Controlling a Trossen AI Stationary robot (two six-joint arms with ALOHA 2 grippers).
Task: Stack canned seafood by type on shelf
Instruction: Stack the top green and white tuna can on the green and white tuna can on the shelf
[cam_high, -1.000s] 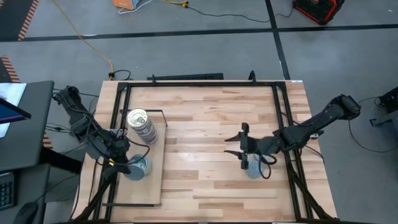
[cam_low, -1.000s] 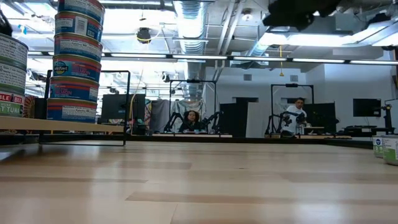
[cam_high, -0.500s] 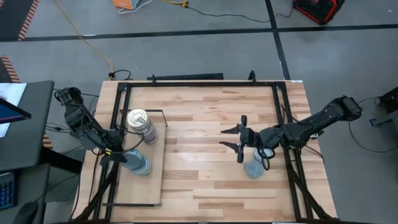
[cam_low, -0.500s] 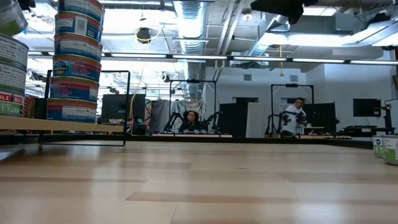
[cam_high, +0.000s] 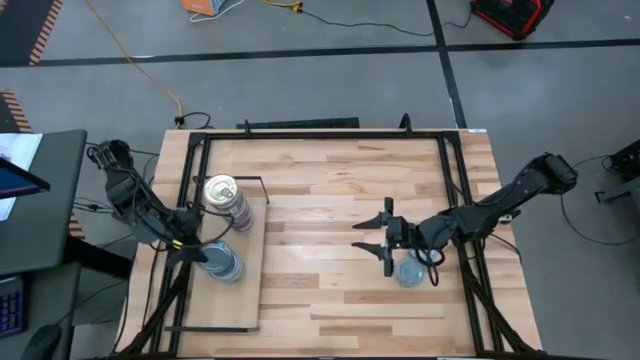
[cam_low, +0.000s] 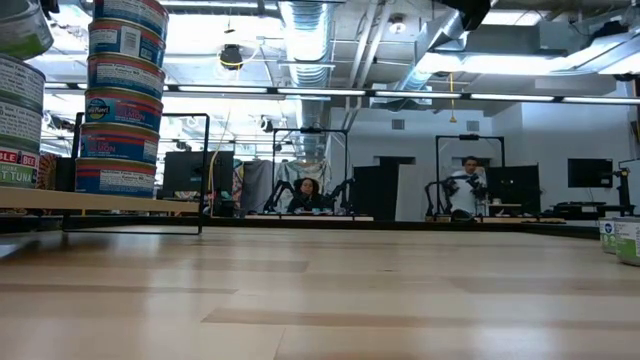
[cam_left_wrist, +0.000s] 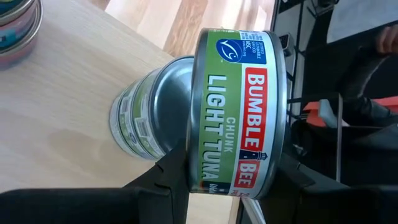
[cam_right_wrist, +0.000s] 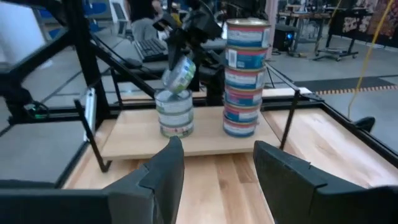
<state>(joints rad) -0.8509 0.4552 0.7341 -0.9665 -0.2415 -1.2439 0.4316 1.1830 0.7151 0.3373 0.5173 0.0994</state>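
Note:
On the shelf (cam_high: 243, 300), a pale board at the table's left, stands a tall stack of blue-and-red tins (cam_high: 226, 200) with a gold top. Beside it is a shorter stack of green-labelled tuna tins (cam_left_wrist: 138, 118). My left gripper (cam_high: 198, 250) is shut on one more green tuna tin (cam_left_wrist: 239, 106), which is tilted just above the short stack (cam_right_wrist: 175, 113). My right gripper (cam_high: 364, 238) hangs open over the table's middle, fingers pointing toward the shelf. Two tins rest flat on the table under its arm. My left gripper pinches the tuna tin between its two fingers, one on each flat end (cam_left_wrist: 180, 149). The tin stands on edge in the hold, its label side toward the wrist camera. It is tilted and lifted clear, right over the short stack's top tin.
A black wire frame (cam_high: 255, 180) stands at the shelf's far end. Black rails (cam_high: 465, 190) run along the table's edges. More tins (cam_low: 622, 238) show at the low view's right edge. Bare wood lies between the shelf and the right arm.
My right gripper has risen higher, tipped up toward level and gone a little toward the table's left; the two tins under its arm stay on the table. My left gripper has rolled with its tuna tin, which now hangs tilted above the short stack.

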